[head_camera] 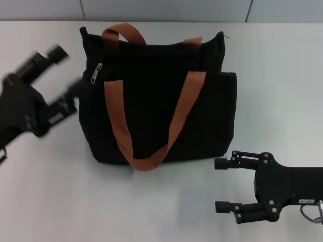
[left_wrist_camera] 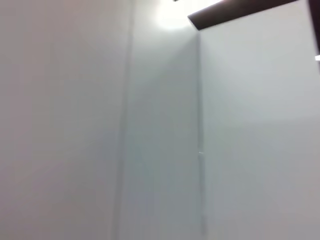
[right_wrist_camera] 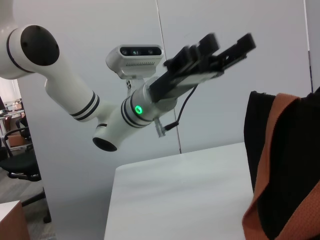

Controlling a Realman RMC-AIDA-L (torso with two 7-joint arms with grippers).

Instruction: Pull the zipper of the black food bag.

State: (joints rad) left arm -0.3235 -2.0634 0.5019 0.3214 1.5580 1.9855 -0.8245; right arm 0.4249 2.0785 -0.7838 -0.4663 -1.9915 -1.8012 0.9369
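The black food bag (head_camera: 156,101) stands on the white table with two orange-brown strap handles (head_camera: 174,128). A small silver zipper pull (head_camera: 96,73) hangs on the bag's upper left side. My left gripper (head_camera: 68,68) is open, raised just left of the bag near the zipper, not touching it. It also shows in the right wrist view (right_wrist_camera: 220,47). My right gripper (head_camera: 222,185) is open and empty, low on the table in front of the bag's right corner. The bag's edge shows in the right wrist view (right_wrist_camera: 295,165).
The white table (head_camera: 60,191) stretches around the bag. A grey panelled wall (head_camera: 166,10) runs behind it. The left wrist view shows wall panels (left_wrist_camera: 150,150) and a dark bar at the top right.
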